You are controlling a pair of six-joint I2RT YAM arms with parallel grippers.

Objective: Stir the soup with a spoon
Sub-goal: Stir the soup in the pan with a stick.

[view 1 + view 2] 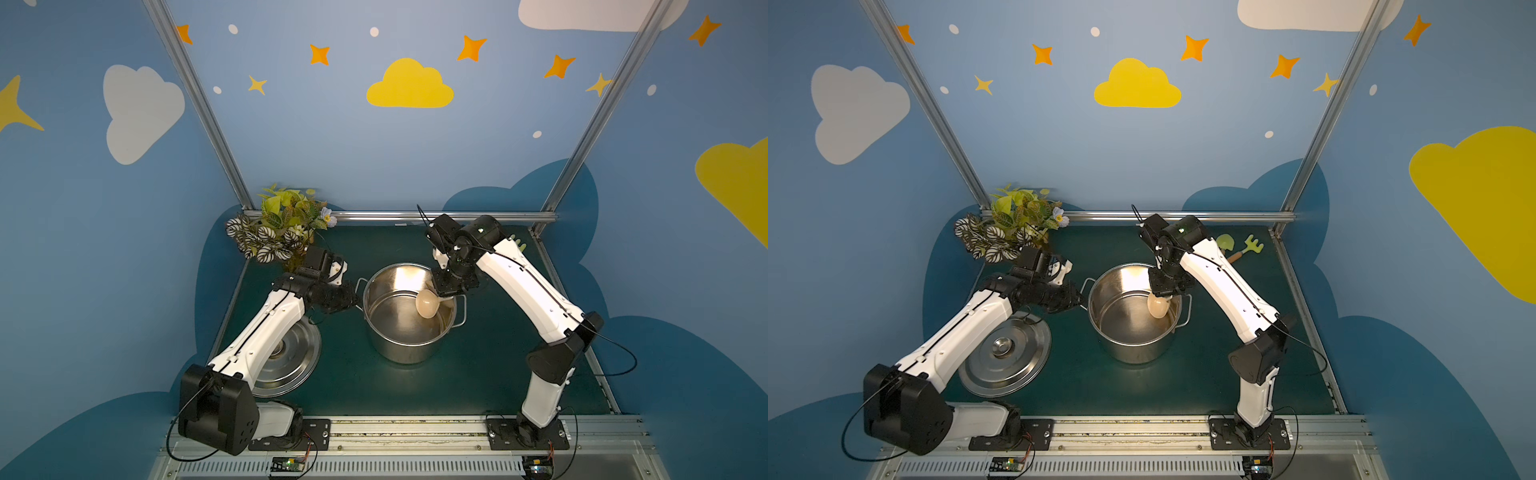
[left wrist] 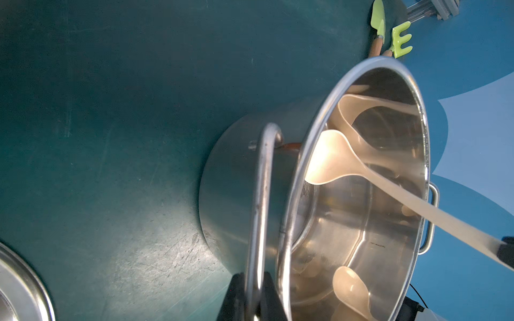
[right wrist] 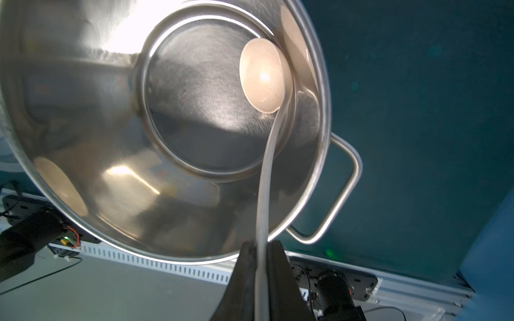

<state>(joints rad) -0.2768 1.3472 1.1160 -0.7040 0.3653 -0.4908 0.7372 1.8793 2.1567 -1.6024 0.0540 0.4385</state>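
Lying around on the table (image 1: 478,374): steel lid (image 1: 1005,361) under the left arm, leafy plant (image 1: 278,228) at the back corner, green shovel (image 2: 378,16) and rake (image 2: 402,39) behind the right arm. Left tool (image 2: 254,297) squeezed tight on the pot handle (image 2: 261,194). Spoon (image 3: 264,194) inside the pot (image 1: 409,351), round end down near the wall, long stick slanting up to the right tool (image 3: 261,250), pinched tight on it.

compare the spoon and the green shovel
The spoon is beige all over; the shovel has a green blade and a brown handle. The spoon has a round deep bowl on a long slim handle; the shovel's blade is flatter. The spoon sits bowl-down in the pot, held by the right gripper; the shovel lies free on the mat. Both are scooping tools.
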